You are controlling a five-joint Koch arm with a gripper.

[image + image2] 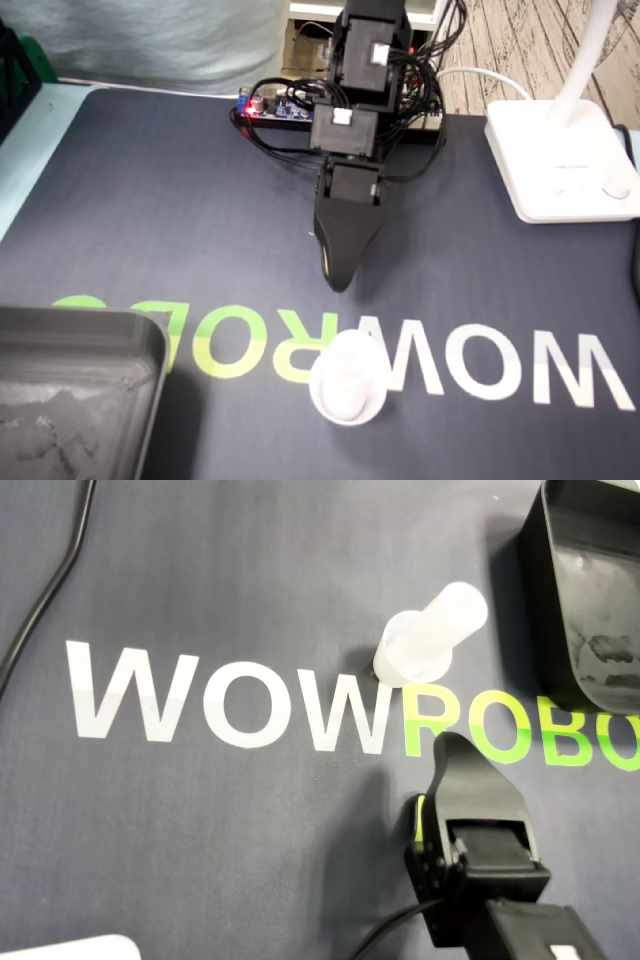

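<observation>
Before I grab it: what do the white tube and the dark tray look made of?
White tube: probably plastic, milky and semi-translucent, with a moulded flange. Dark tray: metal or hard plastic, can't tell which; dull grey sheen, pale scuffs inside.

The bottle (430, 635) is frosted translucent plastic, the mat (200, 600) matt woven cloth, the pincer (452, 746) smooth black plastic.

You have a dark grey mat (150, 200) printed with big white and green letters (230, 695). A translucent white plastic tube with a flared foot (430, 635) stands on that lettering. In the fixed view, a dark grey plastic tray (80, 322) sits lower left. A white lamp base (560, 160) sits upper right, seemingly partly past the mat's edge.
</observation>
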